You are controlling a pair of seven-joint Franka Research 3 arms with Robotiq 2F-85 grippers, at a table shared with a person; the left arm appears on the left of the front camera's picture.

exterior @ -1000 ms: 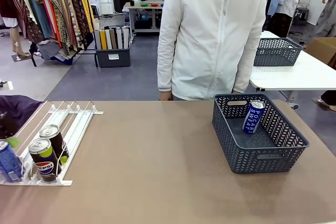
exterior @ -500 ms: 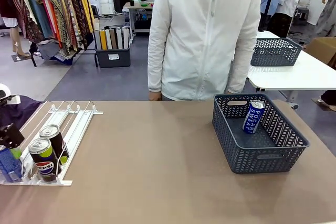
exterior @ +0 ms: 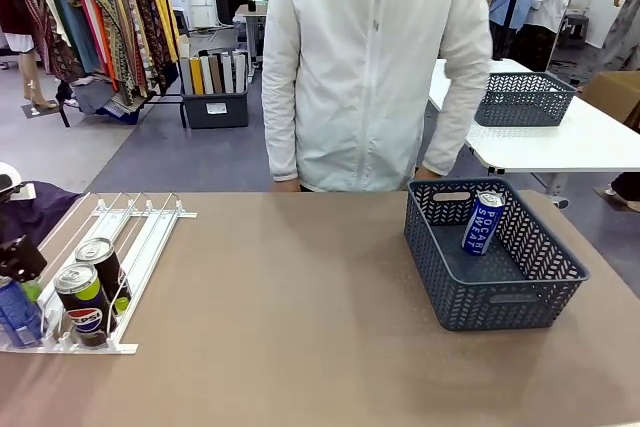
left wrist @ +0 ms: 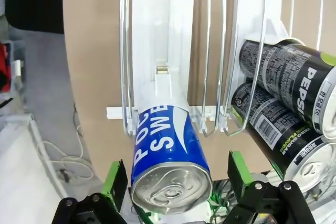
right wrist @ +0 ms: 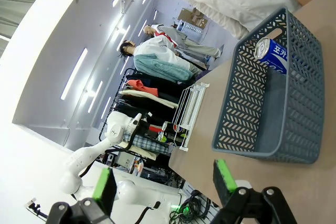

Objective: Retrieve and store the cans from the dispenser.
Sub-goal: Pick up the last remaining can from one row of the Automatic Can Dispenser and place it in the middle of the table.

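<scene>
1. Dispenser (exterior: 130, 237): white railed rack lying flat on the table (exterior: 290, 327), at 8 o'clock in the front view.
2. Blue Pocari Sweat can (left wrist: 168, 150): stands at the near end of an outer lane of the rack, by the stops.
3. Two Pepsi cans (exterior: 85, 305): one behind the other in the lane at 3 o'clock of the blue can, close together.
4. Left gripper (left wrist: 177, 174): jaws spread wide, with one green pad on either side of the blue can. A narrow gap shows on each side, so nothing is clamped.
5. Right gripper (right wrist: 163, 179): jaws apart and empty. The basket sits at 3 o'clock in the right wrist view, well apart from it.
6. Dark grey basket (exterior: 500, 297): on the table at 3 o'clock in the front view. It holds a second blue can (exterior: 483, 222), tilted, near the far wall.
7. Person (exterior: 375, 67): in a white jacket at 12 o'clock, standing at the table's far edge.
</scene>
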